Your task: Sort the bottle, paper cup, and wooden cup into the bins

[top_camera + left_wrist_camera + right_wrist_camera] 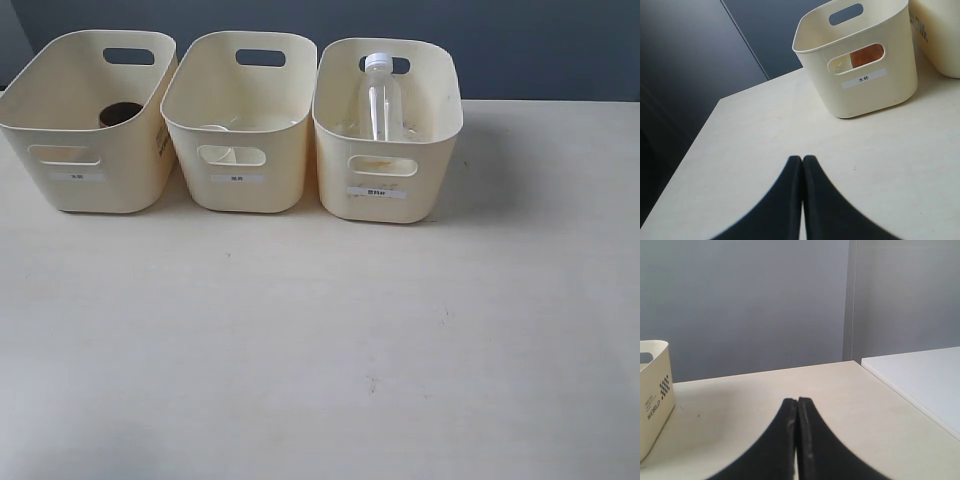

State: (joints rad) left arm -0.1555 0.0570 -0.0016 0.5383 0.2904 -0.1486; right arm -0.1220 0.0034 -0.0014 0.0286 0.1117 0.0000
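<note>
Pale table (pixel 320 350); bottle (pixel 381 100) upright in right bin (pixel 390 170), cap up; left gripper (pixel 802 162), right gripper (pixel 797 404) both closed, empty.

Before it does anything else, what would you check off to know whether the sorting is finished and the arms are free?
1. Bottle in a bin: ok, it stands upright in the right bin.
2. Wooden cup in a bin: ok, it sits in the left bin.
3. Paper cup in a bin: cannot tell for sure; only a white rim shows in the middle bin.
4. Left end effector free: ok, shut with nothing in it.
5. Right end effector free: ok, shut with nothing in it.
6. Table in front of the bins: ok, nothing left to sort.
</note>
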